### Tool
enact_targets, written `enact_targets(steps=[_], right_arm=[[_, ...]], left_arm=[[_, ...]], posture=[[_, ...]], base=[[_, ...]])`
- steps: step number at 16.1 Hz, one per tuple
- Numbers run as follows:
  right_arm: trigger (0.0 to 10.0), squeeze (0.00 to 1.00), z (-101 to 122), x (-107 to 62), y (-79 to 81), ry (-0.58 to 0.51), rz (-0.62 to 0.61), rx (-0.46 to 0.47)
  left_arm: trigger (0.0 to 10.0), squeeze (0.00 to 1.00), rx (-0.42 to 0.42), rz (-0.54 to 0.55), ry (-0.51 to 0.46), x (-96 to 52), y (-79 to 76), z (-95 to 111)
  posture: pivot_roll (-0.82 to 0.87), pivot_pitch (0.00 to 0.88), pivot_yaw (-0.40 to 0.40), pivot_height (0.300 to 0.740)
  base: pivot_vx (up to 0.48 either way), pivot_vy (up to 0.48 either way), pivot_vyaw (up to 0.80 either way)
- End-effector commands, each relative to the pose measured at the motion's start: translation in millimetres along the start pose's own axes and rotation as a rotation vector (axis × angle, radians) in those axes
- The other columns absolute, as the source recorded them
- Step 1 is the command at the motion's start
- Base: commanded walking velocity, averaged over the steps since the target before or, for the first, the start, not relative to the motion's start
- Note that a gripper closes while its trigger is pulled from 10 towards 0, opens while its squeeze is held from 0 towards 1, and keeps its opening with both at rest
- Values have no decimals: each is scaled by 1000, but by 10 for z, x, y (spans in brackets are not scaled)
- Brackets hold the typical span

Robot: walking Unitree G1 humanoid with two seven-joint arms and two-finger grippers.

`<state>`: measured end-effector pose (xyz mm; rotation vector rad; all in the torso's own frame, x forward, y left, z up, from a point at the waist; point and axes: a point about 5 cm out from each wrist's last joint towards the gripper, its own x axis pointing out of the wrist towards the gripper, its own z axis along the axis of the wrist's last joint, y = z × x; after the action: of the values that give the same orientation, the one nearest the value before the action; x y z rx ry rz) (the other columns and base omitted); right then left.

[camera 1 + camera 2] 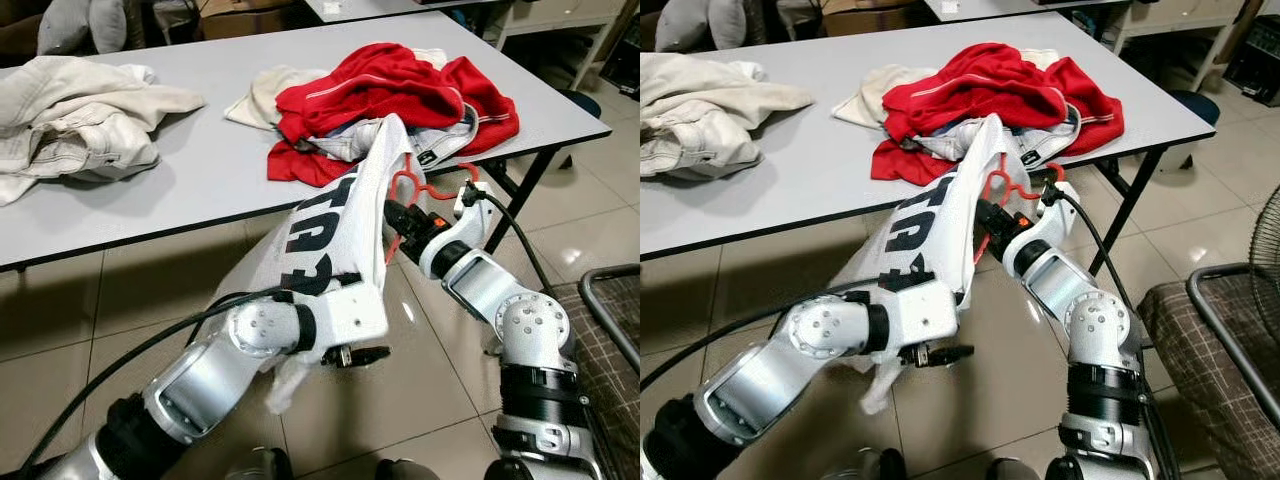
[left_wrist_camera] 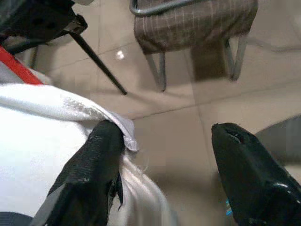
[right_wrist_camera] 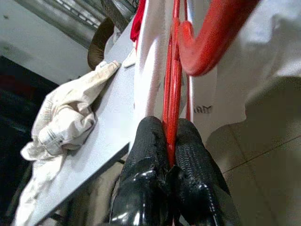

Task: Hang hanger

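Mid-dressing, red hanger (image 3: 173, 89) pinched tight in right gripper (image 3: 170, 141) before the table (image 1: 190, 160), white shirt (image 1: 335, 225) hanging from the hanger, against one finger of the open left gripper (image 2: 164, 160); next, likely seating the collar.

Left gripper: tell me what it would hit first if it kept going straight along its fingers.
Probably the tiled floor. The left gripper stands open, white garment against one finger; ahead lies floor, with a plaid chair farther off. Depth is unclear.

Both arms have silver housings with round, screw-studded joint caps and black collar segments. A black cable runs along each forearm. Each gripper, left gripper (image 2: 164, 174) and right gripper (image 3: 171, 141), carries two long black textured fingers.
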<state>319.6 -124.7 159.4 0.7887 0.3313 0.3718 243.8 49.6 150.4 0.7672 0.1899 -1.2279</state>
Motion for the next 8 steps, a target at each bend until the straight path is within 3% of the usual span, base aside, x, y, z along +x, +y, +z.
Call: enact_targets(steps=[1,4,5,6,8], right_arm=[[10000,0,-55,-2,49,30,29,-34],[10000,0,-58,-1,51,36,30,-89],[10000,0,-59,-3,56,38,34,-104],[10000,0,-59,-8,63,37,41,-107],[10000,0,-62,-31,77,49,61,-145]], left_arm=[[10000,0,96,68,4,-60,104,79],[10000,0,327,25,-23,-143,110,210],[10000,0,323,44,-57,-180,157,270],[10000,0,302,-2,-130,-246,169,369],[10000,0,267,-93,-188,-390,182,441]], posture=[[-48,92,12,740],[-48,87,14,740],[-46,82,15,740],[-45,75,15,740],[-43,66,17,740]], base=[[0,0,0],[0,0,0],[0,0,0],[0,0,0],[0,0,0]])
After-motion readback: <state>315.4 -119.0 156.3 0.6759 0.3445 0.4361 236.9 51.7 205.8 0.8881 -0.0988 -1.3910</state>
